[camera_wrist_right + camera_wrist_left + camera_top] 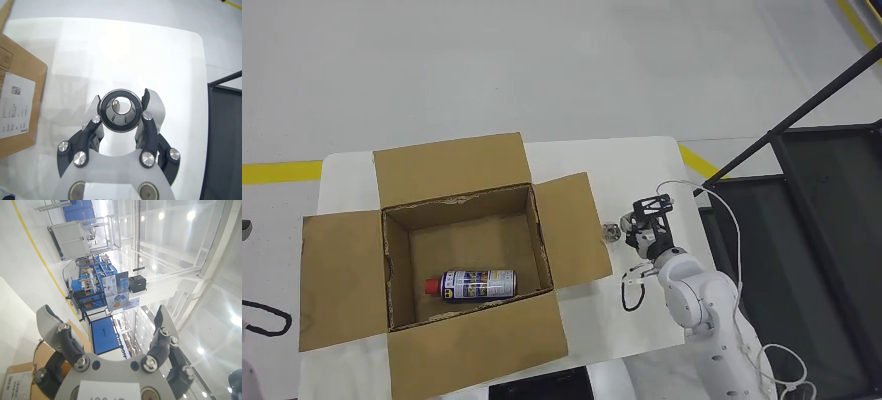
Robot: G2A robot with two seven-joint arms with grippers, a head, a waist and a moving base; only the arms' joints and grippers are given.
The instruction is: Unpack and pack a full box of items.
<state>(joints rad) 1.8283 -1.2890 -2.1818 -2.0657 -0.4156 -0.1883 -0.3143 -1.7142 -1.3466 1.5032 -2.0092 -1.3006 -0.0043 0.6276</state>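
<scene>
An open cardboard box [457,165] sits on the white table [642,165]. In it a blue and yellow spray can [474,284] with a red cap lies on its side. Just right of the box's right flap [17,106], my right gripper [121,106] is shut on a short metal cylinder [121,126] with a black rim, held low over the table. From above, the cylinder [611,232] is by the flap edge with the right gripper [624,233] on it. My left gripper [104,317] is open, holds nothing and points up towards the ceiling, beside a box flap [20,370].
A black metal frame [812,230] stands right against the table's right side. The right arm's cables [632,295] loop over the table near the front right. Bare table lies beyond the gripper towards the far right corner [189,43].
</scene>
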